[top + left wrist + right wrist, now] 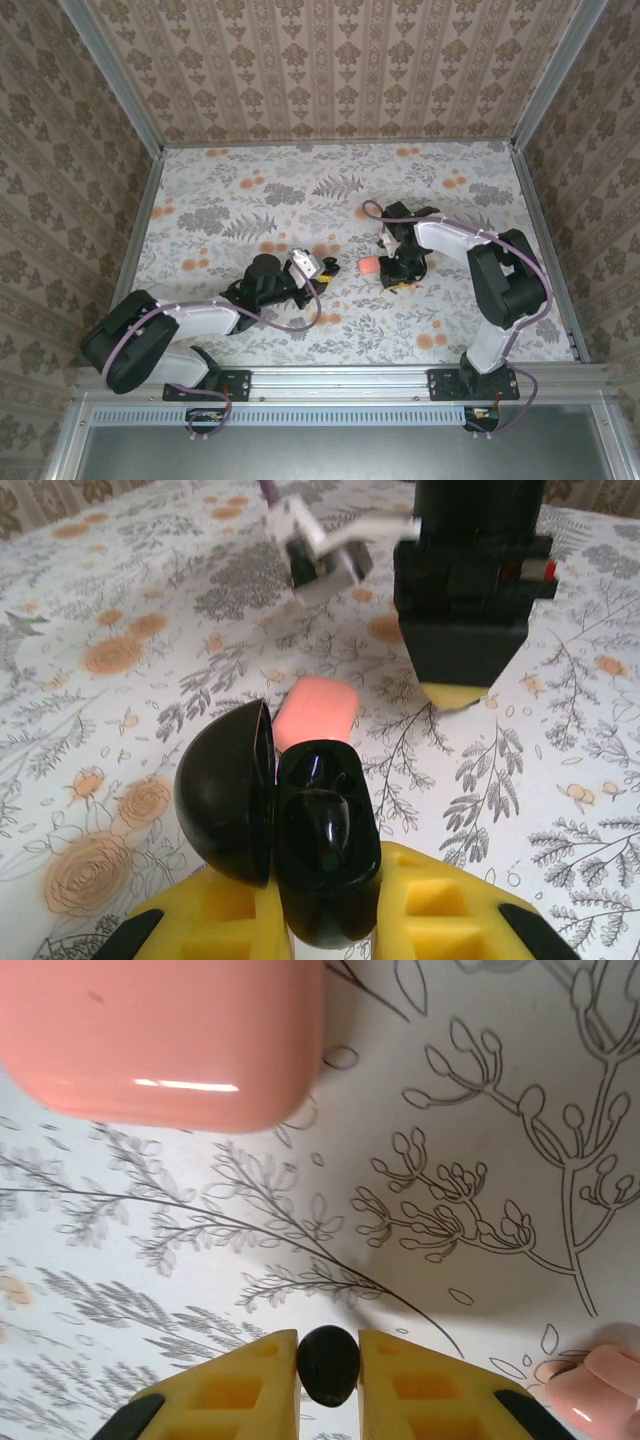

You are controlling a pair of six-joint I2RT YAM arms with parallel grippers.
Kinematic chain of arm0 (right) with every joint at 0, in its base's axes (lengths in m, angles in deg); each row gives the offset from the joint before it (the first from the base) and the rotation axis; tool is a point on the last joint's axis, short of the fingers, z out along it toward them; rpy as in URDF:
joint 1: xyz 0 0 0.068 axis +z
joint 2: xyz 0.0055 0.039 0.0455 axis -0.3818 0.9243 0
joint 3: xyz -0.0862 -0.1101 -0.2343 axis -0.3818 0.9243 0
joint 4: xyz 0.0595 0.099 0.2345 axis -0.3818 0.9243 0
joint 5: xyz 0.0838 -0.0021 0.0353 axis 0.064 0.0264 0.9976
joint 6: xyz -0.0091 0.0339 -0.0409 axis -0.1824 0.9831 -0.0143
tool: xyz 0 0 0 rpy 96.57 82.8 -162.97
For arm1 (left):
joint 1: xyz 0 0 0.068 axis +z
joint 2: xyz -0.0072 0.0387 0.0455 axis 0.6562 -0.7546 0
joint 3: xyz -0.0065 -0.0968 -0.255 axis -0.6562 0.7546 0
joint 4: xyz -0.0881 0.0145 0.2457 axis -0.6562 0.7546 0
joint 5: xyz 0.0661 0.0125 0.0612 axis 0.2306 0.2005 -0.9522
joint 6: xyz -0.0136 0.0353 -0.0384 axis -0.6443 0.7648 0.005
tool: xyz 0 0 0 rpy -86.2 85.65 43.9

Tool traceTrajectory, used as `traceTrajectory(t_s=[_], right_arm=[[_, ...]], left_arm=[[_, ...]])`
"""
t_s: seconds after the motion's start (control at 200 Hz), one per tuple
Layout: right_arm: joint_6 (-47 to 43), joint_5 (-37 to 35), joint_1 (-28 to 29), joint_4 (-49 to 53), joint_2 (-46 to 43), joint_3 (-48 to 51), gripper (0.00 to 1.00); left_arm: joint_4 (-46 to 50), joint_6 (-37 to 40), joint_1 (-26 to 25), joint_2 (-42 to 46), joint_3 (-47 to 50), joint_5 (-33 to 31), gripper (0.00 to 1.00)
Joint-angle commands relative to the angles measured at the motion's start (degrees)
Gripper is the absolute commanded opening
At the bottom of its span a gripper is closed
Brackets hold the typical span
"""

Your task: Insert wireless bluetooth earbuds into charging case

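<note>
My left gripper (325, 915) is shut on a black charging case (325, 850). Its round lid (225, 790) hangs open to the left, and a glossy black earbud (325, 830) sits in one well. A salmon-pink case (315, 710), lid shut, lies on the table just beyond it (369, 266). Past that, my right gripper (455, 690) points down at the table. It is shut on a small black oval earbud (328, 1365) held between the yellow fingers (240, 1390). The pink case (160, 1030) lies ahead of it. A small pinkish piece (600, 1390) lies at the lower right; I cannot tell what it is.
The floral tablecloth (240, 200) covers the table, walled in by patterned panels on three sides. My left gripper (322, 270) and right gripper (400, 272) face each other across the pink case at mid-table. A white camera block (325, 560) with a purple cable hangs near the right gripper.
</note>
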Motion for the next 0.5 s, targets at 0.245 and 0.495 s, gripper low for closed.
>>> traceTrajectory(t_s=[0.245,0.495], right_arm=[[6.4,10.0,-1.1,-25.3,-11.1,9.0,0.21],[10.7,14.6,-1.1,-42.1,-19.2,16.8,0.21]], left_arm=[[-10.6,-2.4,-0.3,-9.2,-4.1,2.8,0.13],[-13.5,-3.3,-0.3,-14.1,-7.0,4.6,0.13]])
